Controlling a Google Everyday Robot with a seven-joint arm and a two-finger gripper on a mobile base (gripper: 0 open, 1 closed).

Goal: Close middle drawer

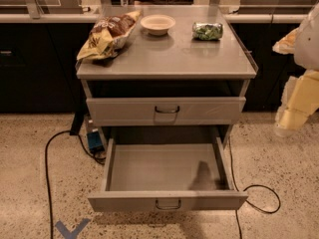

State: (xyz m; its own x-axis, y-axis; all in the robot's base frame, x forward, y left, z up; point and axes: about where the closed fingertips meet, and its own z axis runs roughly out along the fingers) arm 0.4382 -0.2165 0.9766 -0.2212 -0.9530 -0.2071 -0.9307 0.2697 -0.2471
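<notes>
The middle drawer (167, 201) is pulled far out of the grey metal cabinet (164, 59). Its flat front faces me with a small dark loop handle (168, 203) at the centre. Its inside is empty, with a dark shadow at the right front. Above it the taller-fronted upper drawer (166, 110) is nearly in. The lowest drawer is hidden beneath the open one. My gripper (294, 108) hangs at the right edge of the view, white and pale yellow. It is to the right of the cabinet, above the floor, and apart from the drawer.
On the cabinet top lie a chip bag (107, 34), a pale bowl (157, 24) and a green drink can (208, 31). Black cables (48, 173) run over the speckled floor on both sides. A blue mark (71, 229) is on the floor at front left. Dark counters stand behind.
</notes>
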